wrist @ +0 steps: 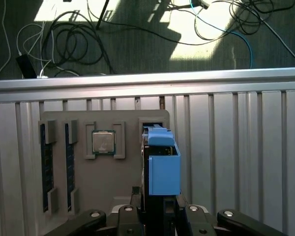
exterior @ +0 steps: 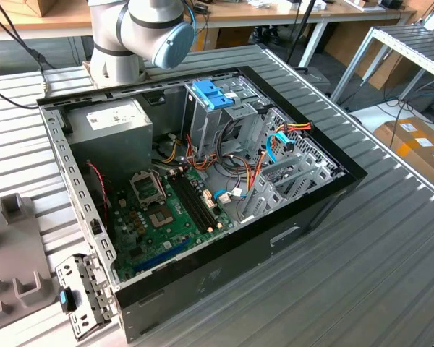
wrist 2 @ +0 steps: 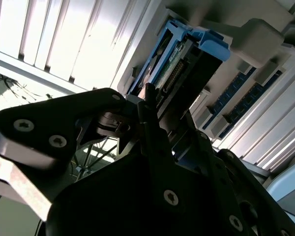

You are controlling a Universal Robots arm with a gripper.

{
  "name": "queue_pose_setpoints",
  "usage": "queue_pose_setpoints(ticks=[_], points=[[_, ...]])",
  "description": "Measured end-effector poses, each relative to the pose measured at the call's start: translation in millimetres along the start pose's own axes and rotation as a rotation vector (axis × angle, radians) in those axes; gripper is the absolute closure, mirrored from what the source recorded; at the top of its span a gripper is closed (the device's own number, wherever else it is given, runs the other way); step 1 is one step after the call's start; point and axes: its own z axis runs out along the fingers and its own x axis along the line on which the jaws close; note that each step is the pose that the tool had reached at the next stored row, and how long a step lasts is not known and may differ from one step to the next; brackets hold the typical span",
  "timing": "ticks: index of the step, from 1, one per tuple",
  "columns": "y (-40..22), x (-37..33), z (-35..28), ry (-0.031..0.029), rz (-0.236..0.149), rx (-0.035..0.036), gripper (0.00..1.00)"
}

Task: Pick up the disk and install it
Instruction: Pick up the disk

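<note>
- ribbed metal table (exterior: 390, 246), spans the whole frame
- open PC case (exterior: 224, 264) sitting in the centre of it
- grey holder tray (exterior: 7, 246), lower left
- loose metal bracket (exterior: 87, 285) just beside the case's lower-left corner
- robot arm base (exterior: 116, 69), upper left

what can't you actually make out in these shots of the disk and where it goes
1. First wrist view: the disk stands edge-on, so its broad faces are turned away; its near end is hidden behind the gripper.
2. Second wrist view: the gripper's dark body covers much of the disk.
3. Exterior view: the arm is cut off by the top edge; the blue cap hides the inside of the drive cage.
</note>
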Motion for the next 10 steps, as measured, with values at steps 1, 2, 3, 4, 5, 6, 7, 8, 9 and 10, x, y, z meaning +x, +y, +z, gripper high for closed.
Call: queue_pose_setpoints(ticks=[1,2,3,4,5,6,7,8,9,10], points=[[0.0,0.0,0.0,0.0000,0.000,0.0001,0.65],[0.0,0.0,-0.3,0.0001,0.000,-0.0001,0.65],[0.0,0.0,-0.4,0.0001,0.000,-0.0001,0.65],[0.0,0.0,-0.7,0.0001,0.000,-0.0001,0.65],[0.0,0.0,-0.8,0.0000,0.000,-0.0001,0.65],[0.0,0.0,-0.9,0.0001,0.000,-0.0002,0.65],[-0.1,0.0,-1.0,0.0001,0.000,-0.0002,0.65],[-0.1,0.0,-1.1,0.0001,0.000,-0.0002,0.65],[-0.1,0.0,-1.1,0.0000,0.000,-0.0001,0.65],[-0.1,0.0,-1.3,0.0000,0.000,-0.0001,0.65]])
